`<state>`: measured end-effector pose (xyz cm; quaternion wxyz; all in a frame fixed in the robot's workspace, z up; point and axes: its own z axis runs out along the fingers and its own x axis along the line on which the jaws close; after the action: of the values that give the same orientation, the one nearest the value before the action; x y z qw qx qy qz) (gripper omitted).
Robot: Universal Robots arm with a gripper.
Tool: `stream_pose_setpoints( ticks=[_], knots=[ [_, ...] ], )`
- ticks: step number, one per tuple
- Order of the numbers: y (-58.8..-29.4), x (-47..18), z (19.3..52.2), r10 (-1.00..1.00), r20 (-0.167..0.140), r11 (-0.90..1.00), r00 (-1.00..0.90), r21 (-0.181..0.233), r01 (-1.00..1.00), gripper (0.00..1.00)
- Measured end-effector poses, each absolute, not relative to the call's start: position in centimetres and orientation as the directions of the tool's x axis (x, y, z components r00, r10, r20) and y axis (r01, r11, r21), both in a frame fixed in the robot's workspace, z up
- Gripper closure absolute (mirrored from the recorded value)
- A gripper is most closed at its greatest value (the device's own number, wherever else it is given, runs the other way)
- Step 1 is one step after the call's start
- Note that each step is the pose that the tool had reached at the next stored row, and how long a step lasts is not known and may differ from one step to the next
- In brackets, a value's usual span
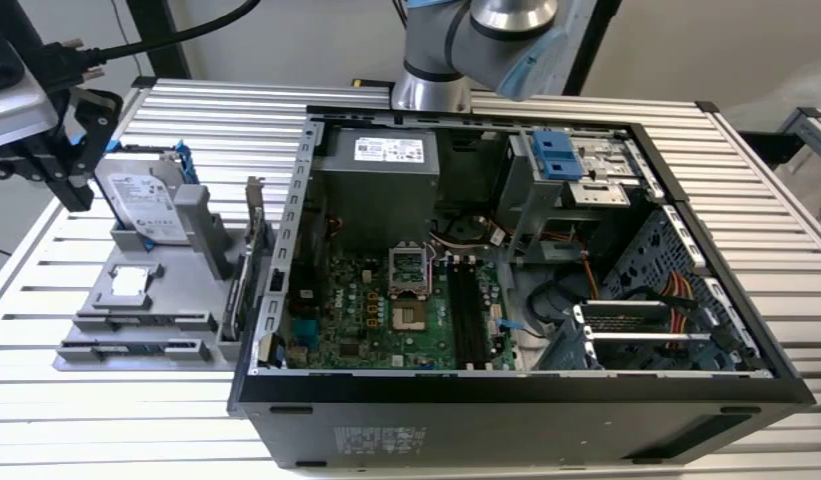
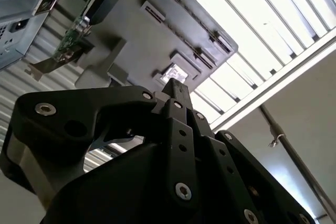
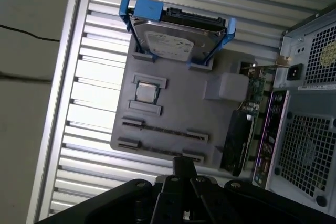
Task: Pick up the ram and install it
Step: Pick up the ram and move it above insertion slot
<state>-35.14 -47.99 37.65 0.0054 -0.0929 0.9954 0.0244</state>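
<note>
The ram (image 3: 163, 128) is a thin dark stick lying in end holders on the grey fixture (image 3: 220, 114), with a second like stick (image 3: 157, 149) beside it. In the exterior view these sticks (image 1: 133, 322) sit at the fixture's near end, at that view's left of the open computer case (image 1: 517, 395). My black gripper (image 1: 74, 195) hangs high at the far left, behind the fixture. In both wrist views the gripper (image 3: 184, 162) (image 2: 175, 85) is shut with nothing in it, well above the ram. The black motherboard slots (image 1: 470, 320) lie inside the case.
On the fixture stand a silver hard drive in a blue bracket (image 1: 141, 205), a processor chip (image 1: 133, 283) and an upright expansion card (image 1: 250, 260) next to the case wall. A black cable (image 1: 157, 40) runs above the gripper. The ribbed metal table (image 1: 103, 420) carries everything.
</note>
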Motion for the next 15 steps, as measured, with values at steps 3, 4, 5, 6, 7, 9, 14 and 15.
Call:
stream_pose_setpoints(
  ticks=[3,4,5,6,7,9,14,15],
  knots=[
    [-47.99,-35.14,37.65,-0.201,-0.015,0.978,-0.979,0.048,-0.202,1.0],
    [-47.99,-35.14,37.65,-0.207,-0.015,0.977,-0.978,0.048,-0.207,1.0],
    [-47.99,-35.14,37.65,-0.212,-0.015,0.976,-0.977,0.048,-0.213,1.0],
    [-47.99,-35.14,37.66,-0.218,-0.015,0.975,-0.976,0.048,-0.218,1.0],
    [-47.99,-35.14,37.66,-0.223,-0.015,0.974,-0.975,0.048,-0.223,1.0],
    [-47.99,-35.14,37.65,-0.232,-0.015,0.972,-0.973,0.048,-0.232,1.0],
    [-47.99,-35.14,37.65,-0.249,-0.015,0.967,-0.968,0.048,-0.249,1.0],
    [-47.99,-35.14,37.65,-0.253,-0.015,0.966,-0.967,0.048,-0.253,1.0]
  ],
)
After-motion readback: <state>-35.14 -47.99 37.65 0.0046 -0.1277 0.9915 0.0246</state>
